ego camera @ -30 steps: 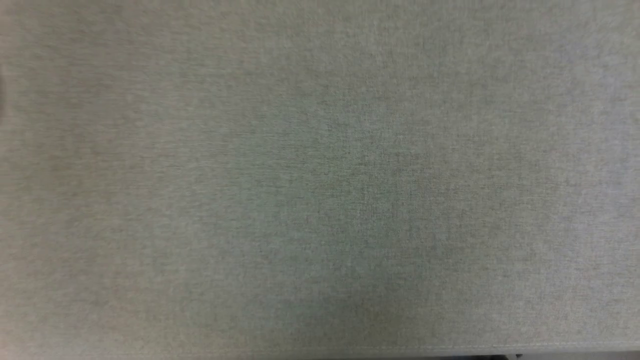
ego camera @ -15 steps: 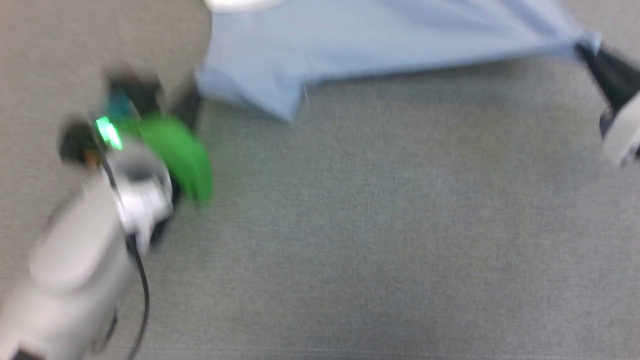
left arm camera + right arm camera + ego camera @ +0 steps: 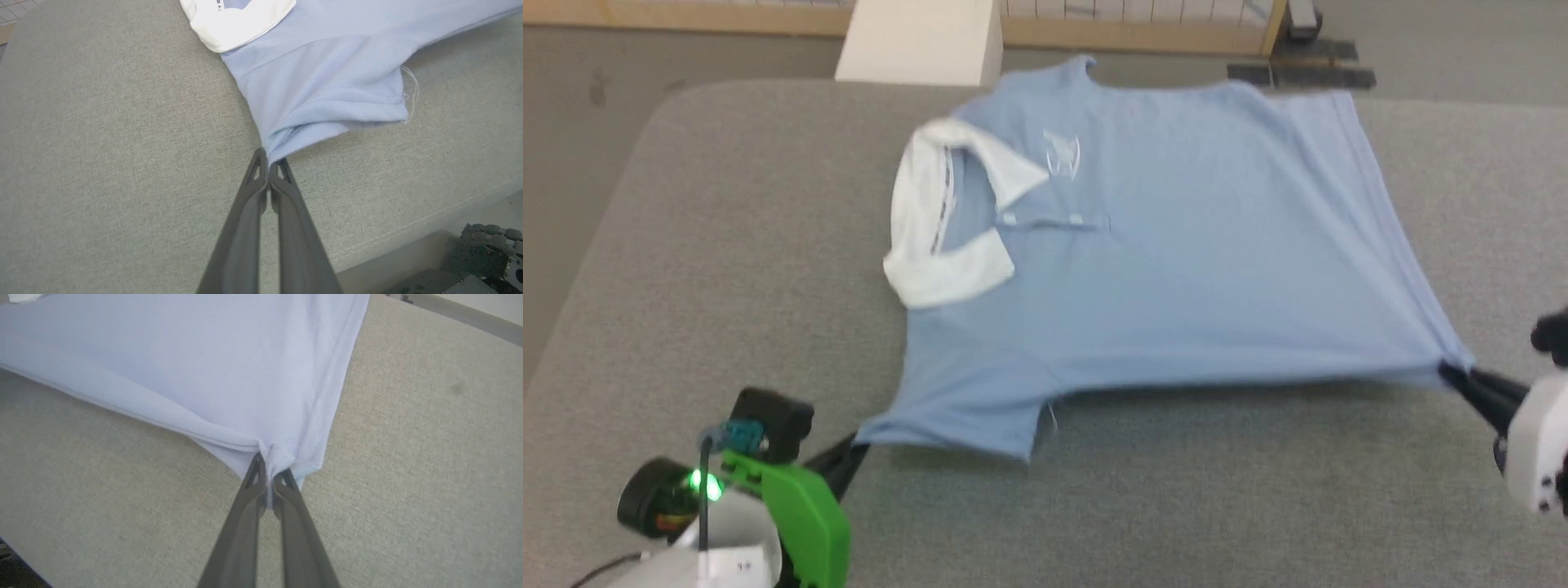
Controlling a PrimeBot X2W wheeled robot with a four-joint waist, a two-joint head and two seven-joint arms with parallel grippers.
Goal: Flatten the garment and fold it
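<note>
The light blue polo shirt [image 3: 1176, 253] lies spread on the grey table, its white collar [image 3: 931, 216] towards the left and its hem at the right. My left gripper [image 3: 858, 445] is shut on the tip of the near sleeve [image 3: 318, 102], pinched between the fingers in the left wrist view [image 3: 269, 157]. My right gripper [image 3: 1450, 371] is shut on the near hem corner, which bunches at the fingertips in the right wrist view [image 3: 270, 457]. The shirt's near edge is lifted slightly, with a shadow beneath it.
The grey fabric table [image 3: 727, 269] has a rounded far-left corner and its front edge [image 3: 408, 224] lies close behind my left gripper. A white box [image 3: 919, 41] stands at the far edge, before a wooden frame [image 3: 1143, 33]. Dark blocks [image 3: 1303, 73] lie on the floor beyond.
The head camera has swung upward, so the whole shirt and both grippers now show. Both grippers still hold the shirt's near corners as half a second ago.
</note>
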